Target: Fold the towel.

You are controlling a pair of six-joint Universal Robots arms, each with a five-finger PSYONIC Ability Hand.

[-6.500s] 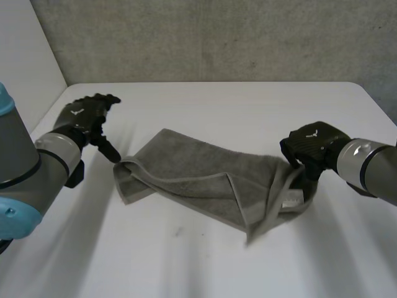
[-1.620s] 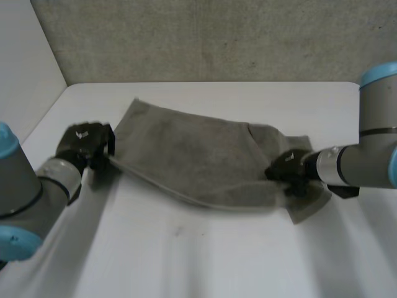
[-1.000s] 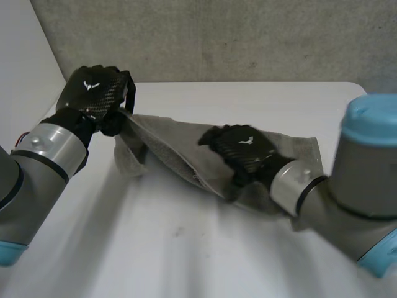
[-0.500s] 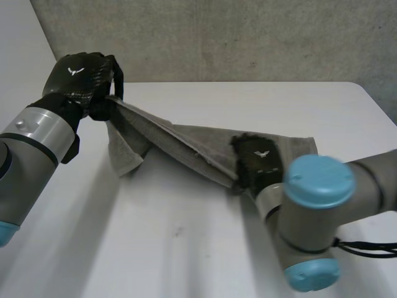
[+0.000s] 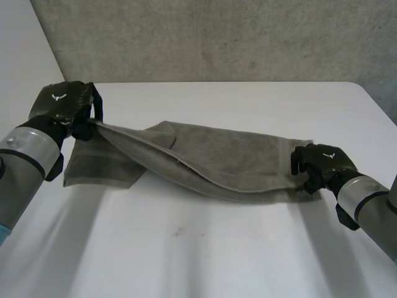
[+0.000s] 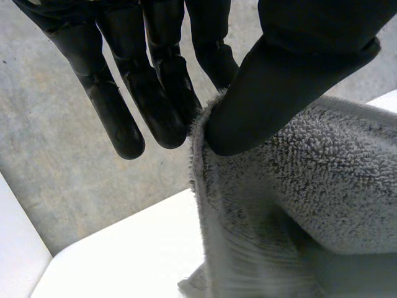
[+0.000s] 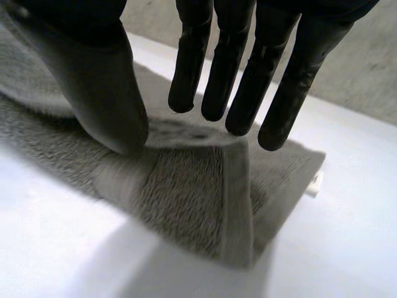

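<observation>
A grey towel (image 5: 211,155) lies stretched out across the white table (image 5: 205,254), with part of it doubled over. My left hand (image 5: 62,107) holds one corner well above the table at the towel's left end. In the left wrist view, the thumb (image 6: 279,87) presses the towel's edge (image 6: 322,180) against the fingers. My right hand (image 5: 322,162) is at the towel's right end. Seen from the right wrist, its fingers (image 7: 248,68) are straight and spread from the thumb (image 7: 99,87), just over a folded edge of the towel (image 7: 180,198).
A grey concrete wall (image 5: 236,37) stands behind the table. A white panel (image 5: 25,56) rises at the back left. The towel's small white label (image 7: 315,180) pokes out at the end near my right hand.
My right hand has slid from the towel's middle out to its right end. My left hand has come down and leftward with its corner, and the towel is drawn out longer.
</observation>
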